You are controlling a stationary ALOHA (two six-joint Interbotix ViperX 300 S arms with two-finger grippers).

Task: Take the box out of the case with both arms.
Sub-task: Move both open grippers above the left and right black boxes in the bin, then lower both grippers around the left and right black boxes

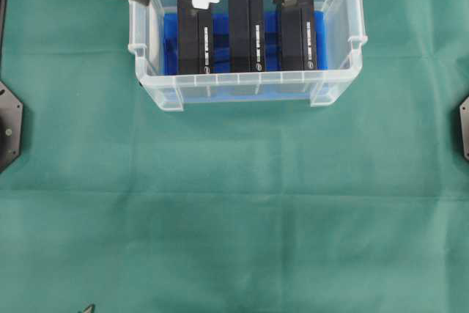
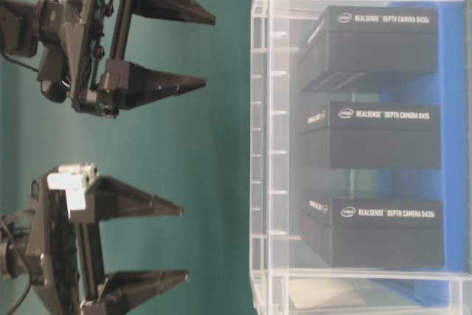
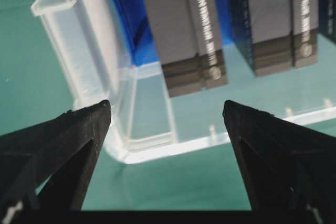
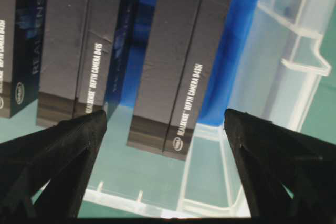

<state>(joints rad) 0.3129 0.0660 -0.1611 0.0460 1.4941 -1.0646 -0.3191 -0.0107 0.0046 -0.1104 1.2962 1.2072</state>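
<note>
The clear case (image 1: 242, 84) stands at the back middle of the green cloth, with a blue sheet (image 1: 170, 43) on its floor. Three black boxes stand side by side in it: left (image 1: 196, 40), middle (image 1: 245, 31), right (image 1: 298, 38). My left gripper (image 2: 185, 243), the one with white parts, hovers open above the case's left end; the left box (image 3: 181, 30) and the case corner (image 3: 126, 150) lie below its jaws (image 3: 165, 106). Above the right end my right gripper (image 2: 209, 49) hangs open over the right box (image 4: 181, 66), jaws (image 4: 165, 113) empty.
Green cloth (image 1: 234, 218) covers the table in front of the case. Black mounts sit at the left edge (image 1: 9, 126) and the right edge (image 1: 464, 130). The case's rim handles (image 1: 357, 38) stick out at its ends.
</note>
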